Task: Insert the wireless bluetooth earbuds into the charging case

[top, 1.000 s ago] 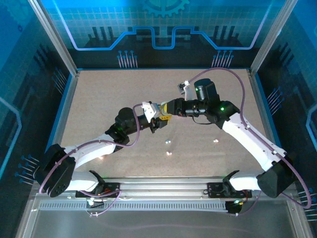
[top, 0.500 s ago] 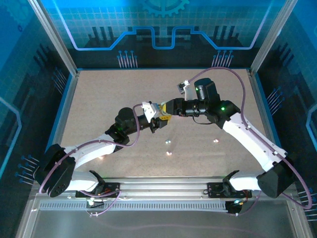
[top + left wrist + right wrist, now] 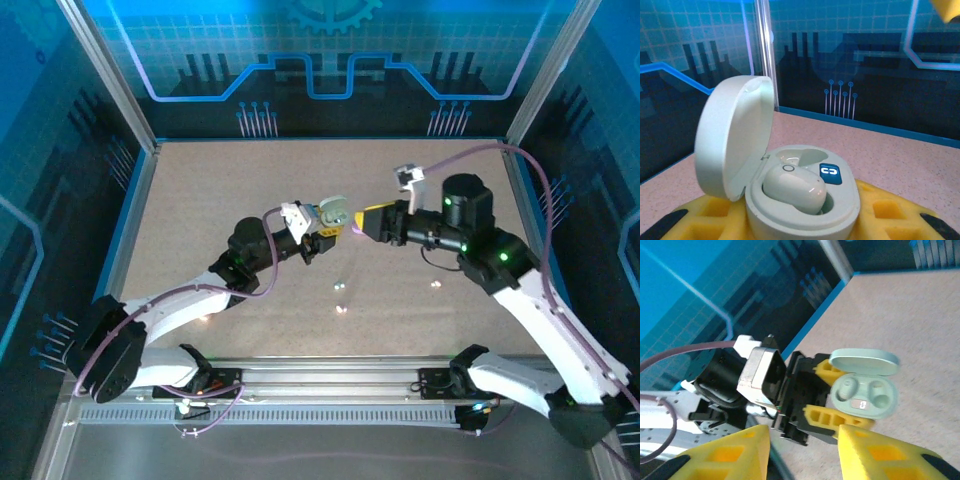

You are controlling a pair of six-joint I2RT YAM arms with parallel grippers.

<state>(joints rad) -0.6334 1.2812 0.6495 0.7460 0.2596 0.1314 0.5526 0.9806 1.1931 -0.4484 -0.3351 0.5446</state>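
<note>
My left end effector (image 3: 328, 226) is clamping the pale charging case (image 3: 790, 224), lid (image 3: 735, 135) upright. My right end effector (image 3: 802, 442) is gaping, empty.

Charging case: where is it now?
The charging case is held, lid open, in the left gripper above mid-table in the top view, the right gripper close on its right.

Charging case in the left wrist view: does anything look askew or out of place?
Yes. The earbud in the open charging case sits tilted and proud of its well rather than seated flush, so the lid would probably not shut on it as it lies.
</note>
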